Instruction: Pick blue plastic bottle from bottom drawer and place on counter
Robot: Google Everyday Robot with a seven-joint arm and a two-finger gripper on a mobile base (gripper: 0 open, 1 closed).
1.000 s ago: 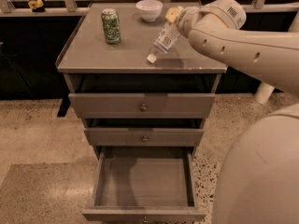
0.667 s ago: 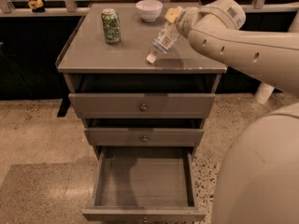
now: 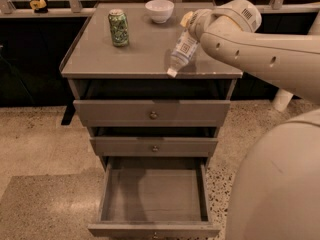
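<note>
The blue plastic bottle (image 3: pixel 182 50) hangs tilted, white cap down and to the left, over the front right part of the counter (image 3: pixel 125 54). My gripper (image 3: pixel 189 23) is at the bottle's upper end and is opening, with the arm reaching in from the right. The cap is close above the counter's front edge. The bottom drawer (image 3: pixel 150 196) is pulled open below and shows a bare grey inside.
A green patterned can (image 3: pixel 119 28) stands on the counter's back left and a white bowl (image 3: pixel 159 10) at the back middle. The two upper drawers (image 3: pixel 152 114) are slightly open. My pale body (image 3: pixel 280 184) fills the lower right. A dark railing runs behind.
The bottle has moved toward the counter's front edge and a little lower. The can, bowl and drawers have not moved.
</note>
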